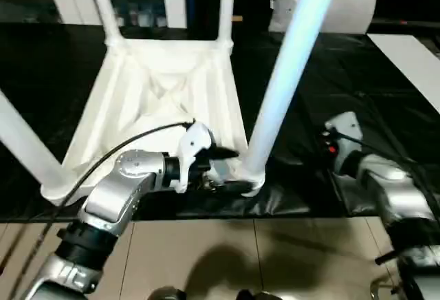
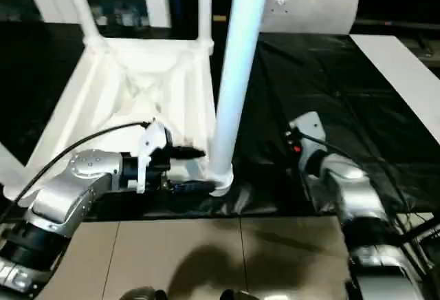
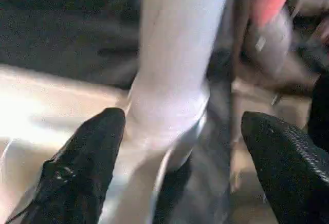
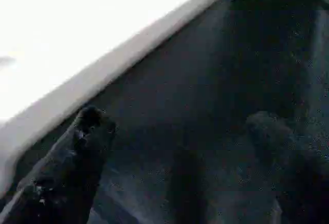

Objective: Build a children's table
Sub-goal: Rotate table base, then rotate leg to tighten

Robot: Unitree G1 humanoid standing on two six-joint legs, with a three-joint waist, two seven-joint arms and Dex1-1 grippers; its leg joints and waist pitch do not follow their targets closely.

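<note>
Across the centre-left of my head view the white ribbed plastic tabletop [image 1: 165,93] lies underside up on black sheeting [image 1: 330,93], and I count four tapered white legs [image 1: 289,73] standing in its corner sockets. My left gripper [image 1: 230,170] straddles the nearest leg's base, fingers [image 3: 82,167] spread, holding nothing. My right gripper [image 4: 180,167] hangs open at lower right. I judge seating and flipping remain.

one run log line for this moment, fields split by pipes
stage: legs socketed, table upside down | left gripper: open around near-right leg base | right gripper: open, empty, over black mat
</note>
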